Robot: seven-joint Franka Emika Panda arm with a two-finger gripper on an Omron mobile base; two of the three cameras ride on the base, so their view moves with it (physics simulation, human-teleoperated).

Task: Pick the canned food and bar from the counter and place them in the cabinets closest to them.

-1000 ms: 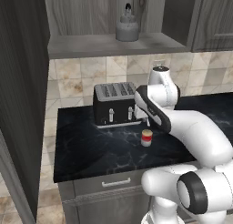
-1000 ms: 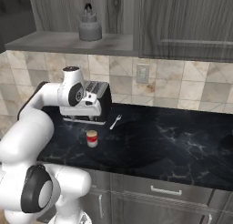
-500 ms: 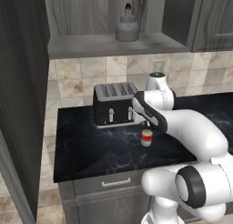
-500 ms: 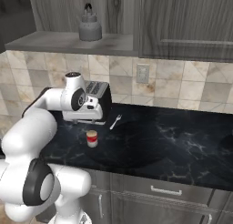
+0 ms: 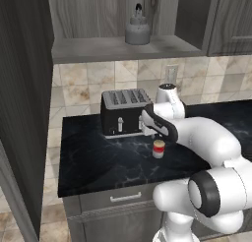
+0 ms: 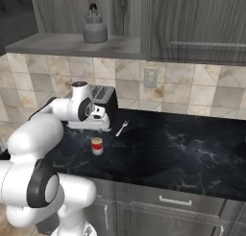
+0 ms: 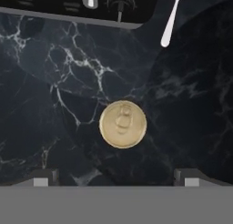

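Right now the robot's two-finger gripper is wide open and holds nothing, with the little round red tin with a yellow top standing on the black counter straight below it.

Glossy white rounded arm segments joined by dark grey joints.

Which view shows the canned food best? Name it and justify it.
The hand view: the canned food sits near its centre, seen straight down on its tan top, unobstructed. The left base view shows it small beside the arm; the right base view shows its red side on the counter.
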